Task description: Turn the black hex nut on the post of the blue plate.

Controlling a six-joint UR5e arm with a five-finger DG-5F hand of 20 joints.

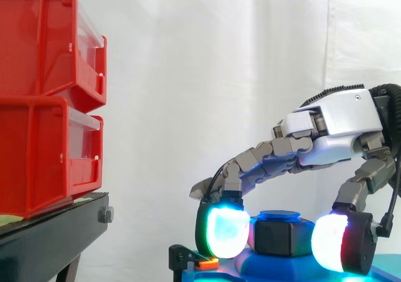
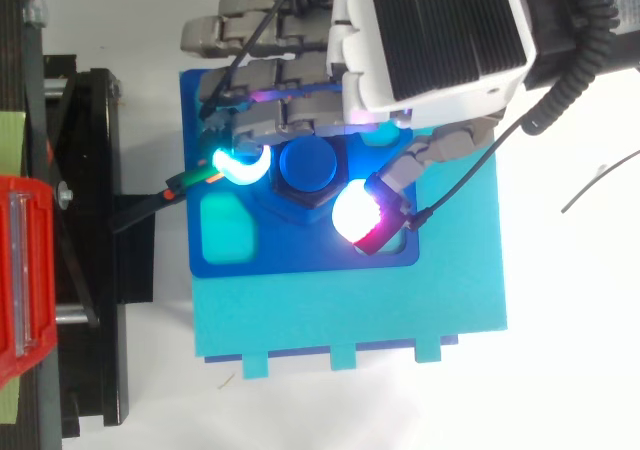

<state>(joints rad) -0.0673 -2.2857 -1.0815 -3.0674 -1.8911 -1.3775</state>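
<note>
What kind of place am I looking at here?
Probably a robotics lab bench: a white curtain backdrop, red bins on a black stand, and a robot hand gripping a black hex nut on a blue plate.

The side view sits low and close, about level with the black hex nut (image 1: 279,237). It looks straight across the nut toward the white curtain (image 1: 219,75). The blue plate (image 1: 276,268) lies along its bottom edge, the red bins (image 1: 44,100) on the black stand (image 1: 44,238) take its left, and the robot hand (image 1: 332,128) enters from the right. The top view looks straight down from close above. There the plate is near the middle, the stand and bins are at the left edge, and the arm enters from the top right. Both views share the nut, the plate, the robot hand and the stand's end.
</note>
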